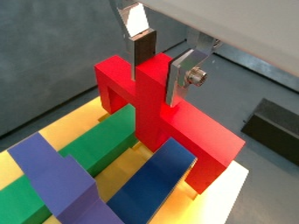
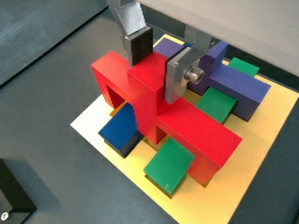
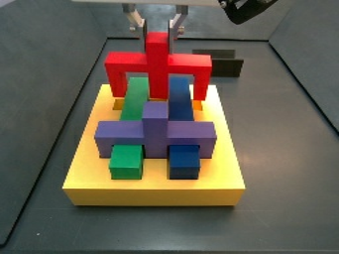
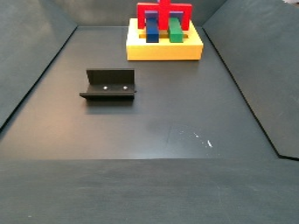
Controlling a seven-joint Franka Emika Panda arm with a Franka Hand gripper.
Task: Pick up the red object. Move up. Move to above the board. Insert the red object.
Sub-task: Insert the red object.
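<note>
The red object (image 1: pixel 152 96) is upright at the far end of the board (image 3: pixel 153 189). Its two legs straddle a long green block (image 3: pixel 135 96) and a long blue block (image 3: pixel 179 94) and reach down to about the board's top. My gripper (image 1: pixel 162 70) is shut on its central post from above, one finger on each side, as the other wrist view (image 2: pixel 158 72) and a side view (image 3: pixel 158 28) also show. A purple cross-shaped block (image 3: pixel 155 129) lies mid-board. Another side view shows the red object (image 4: pixel 163 16) far off on the yellow board (image 4: pixel 163 50).
The fixture (image 4: pixel 108 85) stands on the dark floor away from the board, and also shows behind the board (image 3: pixel 219 62). The ends of the long green block (image 3: pixel 126 159) and the long blue block (image 3: pixel 184 159) show at the board's near end. Dark walls enclose the floor.
</note>
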